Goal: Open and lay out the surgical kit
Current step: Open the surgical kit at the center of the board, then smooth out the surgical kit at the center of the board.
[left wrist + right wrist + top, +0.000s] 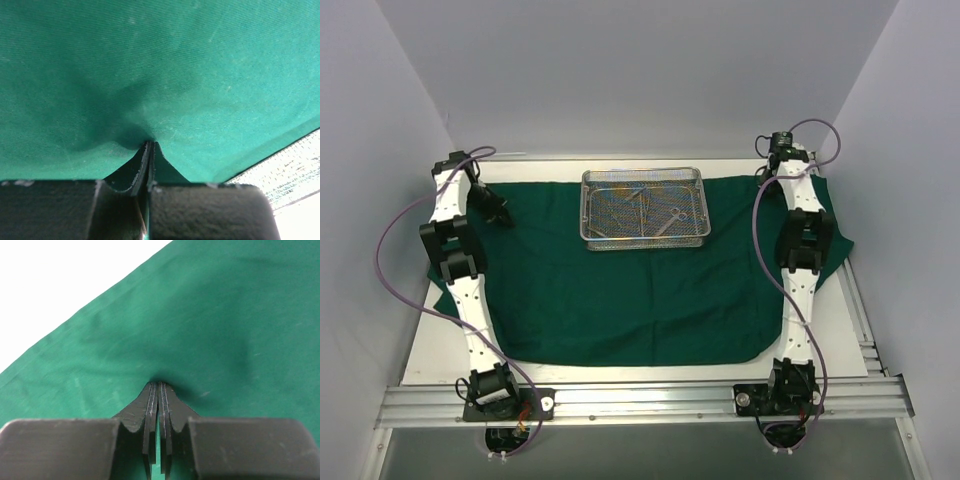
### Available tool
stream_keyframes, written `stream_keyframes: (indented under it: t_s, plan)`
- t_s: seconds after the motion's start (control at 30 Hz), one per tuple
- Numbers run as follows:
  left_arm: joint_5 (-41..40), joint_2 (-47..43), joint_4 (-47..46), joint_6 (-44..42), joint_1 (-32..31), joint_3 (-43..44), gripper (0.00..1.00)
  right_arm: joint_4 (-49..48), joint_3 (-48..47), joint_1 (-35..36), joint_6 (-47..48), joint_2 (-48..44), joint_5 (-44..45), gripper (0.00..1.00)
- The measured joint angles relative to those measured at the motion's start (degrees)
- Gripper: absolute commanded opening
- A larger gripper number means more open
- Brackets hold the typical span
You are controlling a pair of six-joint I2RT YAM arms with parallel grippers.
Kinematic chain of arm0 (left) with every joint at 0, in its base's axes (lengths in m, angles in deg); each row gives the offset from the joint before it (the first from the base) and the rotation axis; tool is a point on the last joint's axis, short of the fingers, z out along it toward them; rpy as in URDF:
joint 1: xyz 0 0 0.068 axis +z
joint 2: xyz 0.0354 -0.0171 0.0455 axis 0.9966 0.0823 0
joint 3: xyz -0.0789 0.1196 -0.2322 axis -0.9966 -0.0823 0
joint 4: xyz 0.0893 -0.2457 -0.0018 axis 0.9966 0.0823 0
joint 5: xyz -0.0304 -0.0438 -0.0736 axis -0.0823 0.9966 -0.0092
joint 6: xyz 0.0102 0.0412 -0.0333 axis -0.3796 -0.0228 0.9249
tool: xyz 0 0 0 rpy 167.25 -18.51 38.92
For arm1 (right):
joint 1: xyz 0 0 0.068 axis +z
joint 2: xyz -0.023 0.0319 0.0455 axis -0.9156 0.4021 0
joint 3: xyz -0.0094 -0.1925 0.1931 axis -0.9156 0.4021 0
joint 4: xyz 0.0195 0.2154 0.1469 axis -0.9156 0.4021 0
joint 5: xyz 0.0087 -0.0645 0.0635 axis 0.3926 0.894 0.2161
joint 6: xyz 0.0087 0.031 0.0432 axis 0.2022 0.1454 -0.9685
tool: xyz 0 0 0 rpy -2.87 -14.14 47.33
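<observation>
The dark green drape (620,300) lies spread flat over the table. The silver wire-mesh tray (643,207) stands on it at the back centre, with thin steel instruments (660,218) inside. My left gripper (500,212) is at the drape's far left part. In the left wrist view it (150,144) is shut, pinching a pucker of the drape (160,75). My right gripper (767,170) is at the drape's back right corner. In the right wrist view it (159,384) is shut, its tips nipping the drape (210,325) near the hem.
White walls close in on the left, back and right. The bare white tabletop (440,350) shows around the drape and in the right wrist view (60,275). A metal rail (640,400) with both arm bases runs along the near edge.
</observation>
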Motion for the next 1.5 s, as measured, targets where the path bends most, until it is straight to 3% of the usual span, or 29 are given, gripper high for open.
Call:
stream_keyframes:
  t_s: [0.23,0.33,0.4,0.5,0.57,0.63,0.73,0.77,0.9,1.1,1.5]
  plan:
    - [0.8,0.0,-0.2,0.4,1.3,0.2,0.04,0.0,-0.9,-2.4,-0.8,0.4,-1.9,0.02]
    - [0.0,0.0,-0.3,0.1,1.8,0.6,0.12,0.1,-0.8,-2.3,-1.0,0.2,-1.6,0.19]
    - [-0.4,-0.2,-0.3,-0.5,2.0,0.5,0.22,0.3,0.7,-2.2,-1.2,-0.9,-1.7,0.28]
    - [-2.4,-3.0,-1.9,-1.8,1.6,-3.2,0.31,1.8,8.7,-2.2,-1.4,-6.1,-1.7,0.38]
    - [-3.6,-7.2,-3.4,-2.6,1.3,-9.2,0.34,2.4,17.7,-2.1,-1.4,-12.1,-1.8,0.39]
    - [-4.0,-13.4,-7.0,-3.2,0.7,-18.0,0.30,2.8,26.0,-1.9,-1.3,-18.4,-2.9,0.37]
    - [-3.5,-23.1,-9.8,-3.9,-0.3,-28.8,0.20,2.7,35.8,-1.6,-0.7,-27.3,-8.3,0.14]
    - [-3.1,-26.1,-11.3,-3.9,-0.7,-31.9,0.17,2.3,38.2,-1.3,-0.4,-29.5,-10.5,0.00]
    - [-1.1,-33.0,-14.5,-4.3,-1.4,-40.1,0.07,-1.1,45.5,1.3,0.2,-34.1,-16.5,0.00]
    - [1.5,-29.9,-15.8,-4.3,-1.2,-45.4,0.06,-6.0,52.2,5.6,-0.2,-34.0,-22.7,0.00]
    - [5.2,-24.6,-16.2,-2.6,-0.3,-45.6,0.02,-8.3,60.8,0.3,-0.3,-36.5,-21.9,0.00]
